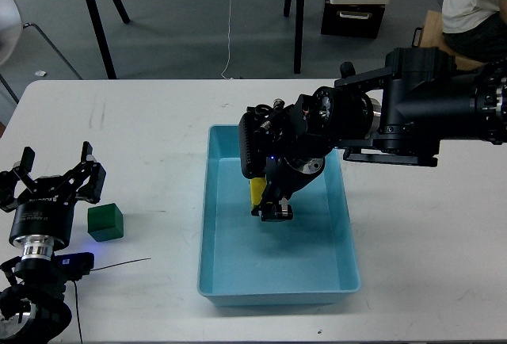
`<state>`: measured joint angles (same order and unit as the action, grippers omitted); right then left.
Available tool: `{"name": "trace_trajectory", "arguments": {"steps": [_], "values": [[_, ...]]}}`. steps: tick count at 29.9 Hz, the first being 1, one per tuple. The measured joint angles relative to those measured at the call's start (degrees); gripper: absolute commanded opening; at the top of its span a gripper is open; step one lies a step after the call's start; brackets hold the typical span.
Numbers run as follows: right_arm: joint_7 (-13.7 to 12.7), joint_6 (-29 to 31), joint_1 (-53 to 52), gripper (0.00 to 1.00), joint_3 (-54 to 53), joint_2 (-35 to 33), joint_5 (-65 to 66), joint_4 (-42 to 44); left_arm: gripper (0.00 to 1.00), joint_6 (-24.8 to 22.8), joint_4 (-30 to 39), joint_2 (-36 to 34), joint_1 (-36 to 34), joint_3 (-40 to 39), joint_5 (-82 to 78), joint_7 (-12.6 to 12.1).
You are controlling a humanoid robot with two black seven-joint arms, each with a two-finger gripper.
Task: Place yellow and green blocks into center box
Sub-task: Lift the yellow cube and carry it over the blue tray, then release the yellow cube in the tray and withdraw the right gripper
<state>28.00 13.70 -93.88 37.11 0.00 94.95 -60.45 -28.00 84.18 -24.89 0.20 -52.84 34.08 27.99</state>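
On the white table (158, 122) you see the large light blue rectangular plastic tray (212, 241) with low walls, standing in the middle in front of you.

Your right arm comes in from the right side and reaches over the tray. Its right gripper (269, 201) points down into the tray, above the upper left part of the blue floor. The small bright yellow cube (256, 191) is between its fingers: only a narrow yellow strip shows at the left of the black parts, the rest is hidden by the gripper. The fingers are closed on this cube. It is not possible to tell from this view if the cube already touches the floor of the tray or is a little above it.

Your left arm is at the left edge of the table, well apart from the tray. The left gripper (59, 177) has its two black fingers spread wide, and nothing is between them. The small dark green cube (105, 222) stands on the table just beside this gripper, to its lower right, between the gripper and the tray. The cube is outside the tray and the fingers do not touch it.

A thin black cable (119, 263) lies on the table below the green cube.
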Motion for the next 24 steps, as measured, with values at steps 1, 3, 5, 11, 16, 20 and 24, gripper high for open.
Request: {"name": "trace_trajectory", "arguments": {"steps": [1,3,5,11,16,20,24], "values": [[0.0,0.0,0.0,0.97,0.2,0.0,-1.0,-0.1,1.00,0.0,-0.3,-0.1,-0.2,0.1,-0.5,0.0],[0.0,0.0,-0.2,0.98,0.8,-0.2,-2.4,-0.3,1.00,0.0,-1.2,-0.8,-0.8,0.1,-2.2,0.0],[0.0,0.0,-0.7,0.98,0.9,-1.3,-3.2,-0.5,1.00,0.0,-2.4,-1.8,-1.5,0.1,-5.2,0.0],[0.0,-0.3,-2.7,0.98,-2.7,-7.5,-3.8,-2.4,1.00,1.0,-6.0,-7.5,-5.4,0.2,-16.5,0.0],[0.0,-0.4,-2.0,0.98,-14.3,-13.0,-3.8,-1.9,1.00,5.1,-9.4,-16.3,-10.1,0.6,-28.0,0.0],[0.0,0.1,1.7,0.98,-25.1,-13.8,-5.6,-0.7,1.00,5.8,-15.6,-20.1,-15.9,0.3,-32.7,0.0],[0.0,0.0,6.1,0.98,-33.5,-11.9,-13.1,1.1,1.00,3.1,-23.7,-20.8,-21.9,0.0,-33.5,0.0]]}}
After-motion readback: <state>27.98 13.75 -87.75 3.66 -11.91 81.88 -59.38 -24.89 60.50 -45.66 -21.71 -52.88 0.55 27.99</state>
